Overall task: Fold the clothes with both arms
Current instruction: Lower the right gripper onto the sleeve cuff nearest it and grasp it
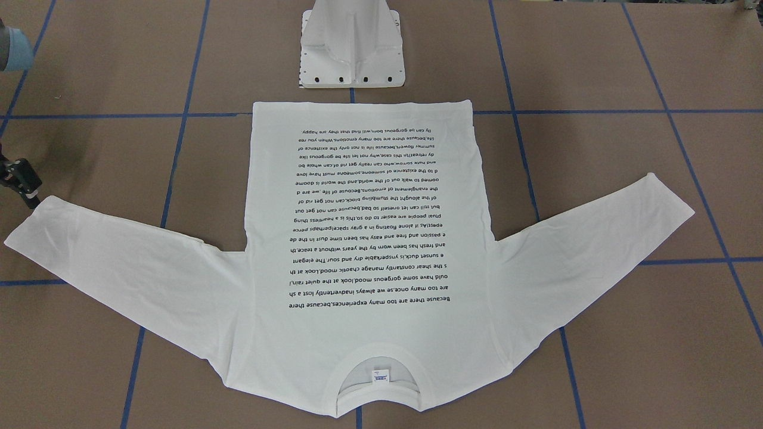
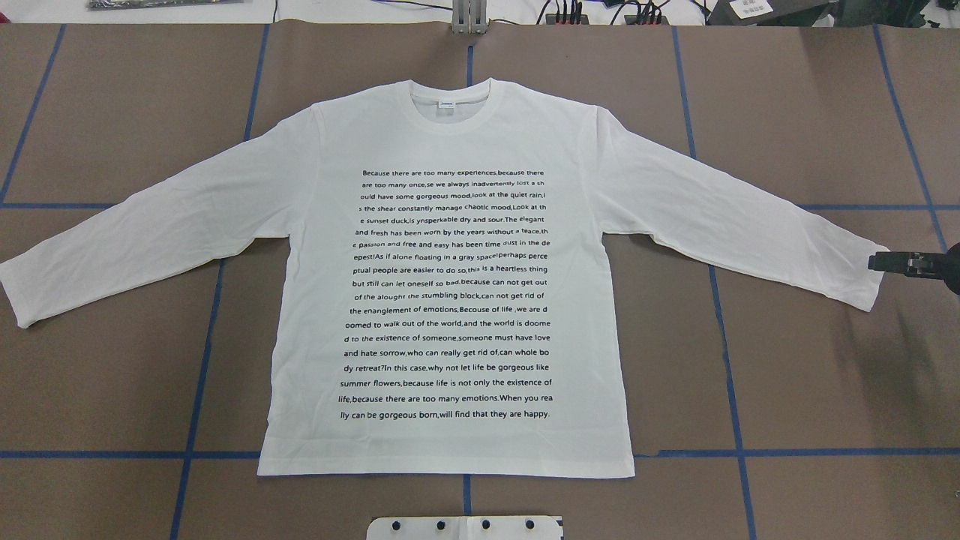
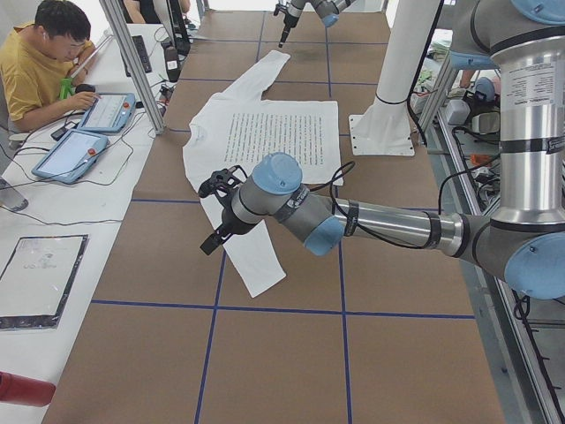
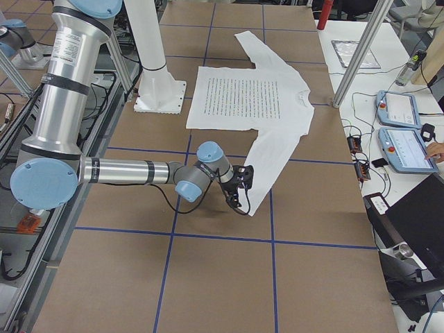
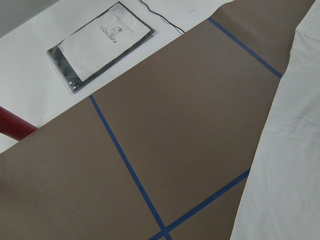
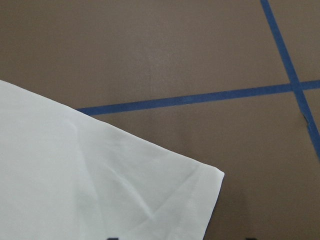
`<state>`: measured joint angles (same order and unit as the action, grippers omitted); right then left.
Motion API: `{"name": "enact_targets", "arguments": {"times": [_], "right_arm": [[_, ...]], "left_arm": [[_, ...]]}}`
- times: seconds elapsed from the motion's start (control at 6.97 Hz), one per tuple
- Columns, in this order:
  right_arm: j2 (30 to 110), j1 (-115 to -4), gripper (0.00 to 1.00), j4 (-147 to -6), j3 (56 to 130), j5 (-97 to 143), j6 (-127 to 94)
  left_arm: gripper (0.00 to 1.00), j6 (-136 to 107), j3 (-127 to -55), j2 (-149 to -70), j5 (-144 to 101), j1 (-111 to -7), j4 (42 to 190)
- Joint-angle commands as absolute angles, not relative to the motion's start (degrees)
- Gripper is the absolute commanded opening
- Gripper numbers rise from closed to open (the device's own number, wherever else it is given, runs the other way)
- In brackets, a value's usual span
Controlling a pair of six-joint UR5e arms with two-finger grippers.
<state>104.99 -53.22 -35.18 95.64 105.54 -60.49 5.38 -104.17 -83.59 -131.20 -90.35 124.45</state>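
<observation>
The white long-sleeved T-shirt [image 2: 450,285] lies flat on the brown table, printed text up. Its collar [image 2: 450,105] is on the far side from the robot's base and both sleeves are spread out. My right gripper [image 2: 874,262] hovers just off the right sleeve's cuff [image 2: 862,277], also seen in the right wrist view [image 6: 190,200]. Its fingers look open and hold nothing. My left gripper [image 3: 210,215] hangs over the left sleeve [image 3: 252,256] and shows only in the exterior left view, holding nothing, but I cannot tell whether it is open or closed. The left wrist view shows that sleeve's edge [image 5: 290,150].
The white pedestal base [image 1: 351,47] stands behind the shirt's hem. Blue tape lines [image 2: 202,360] cross the table. A side table holds tablets [image 3: 106,110] with a person [image 3: 40,62] seated at it, a bagged sheet [image 5: 102,42] and a red bottle [image 3: 22,389].
</observation>
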Motion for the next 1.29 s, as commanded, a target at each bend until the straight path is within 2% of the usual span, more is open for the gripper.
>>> {"name": "enact_targets", "arguments": {"times": [0.0,0.72,1.0,1.15], "right_arm": [[104.07,-50.20,0.84,-34.28,94.31,104.94,-64.14],[103.80,-48.43,0.72,-34.28,91.58,104.85,-64.34],[103.80,-48.08,0.71,-34.28,91.06,104.07,-64.34],[103.80,-47.90,0.55,-34.19,90.97,103.98,-64.34]], "left_arm": [[1.00,5.36,-104.41,-83.58,-131.22,-90.35,124.45],[1.00,5.36,-104.33,-83.58,-131.22,-90.35,124.45],[1.00,5.36,-104.24,-83.58,-131.22,-90.35,124.45],[1.00,5.45,-104.24,-83.58,-131.22,-90.35,124.45]]}}
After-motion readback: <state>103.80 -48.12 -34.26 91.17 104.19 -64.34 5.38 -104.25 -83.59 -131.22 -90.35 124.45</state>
